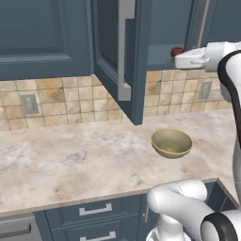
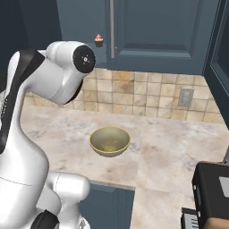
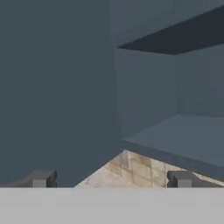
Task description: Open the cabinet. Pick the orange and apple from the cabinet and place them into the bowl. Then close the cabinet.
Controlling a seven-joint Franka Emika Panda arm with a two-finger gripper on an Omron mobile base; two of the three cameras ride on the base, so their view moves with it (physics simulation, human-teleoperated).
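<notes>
The cabinet hangs above the counter with one door swung open toward me. On its shelf a bit of the dark red apple peeks out right behind the tip of my white hand. The orange is out of view. On the counter below stands the golden-yellow bowl, empty, also seen from the other side as bowl. In the hand view my gripper is open wide with nothing between its fingertips, facing the bare cabinet shelf beside the door panel.
A small pink-topped cupcake sits at the cabinet's edge. A dark appliance stands at the counter's near right corner. Tiled backsplash with outlets runs behind. Drawers lie below the counter edge.
</notes>
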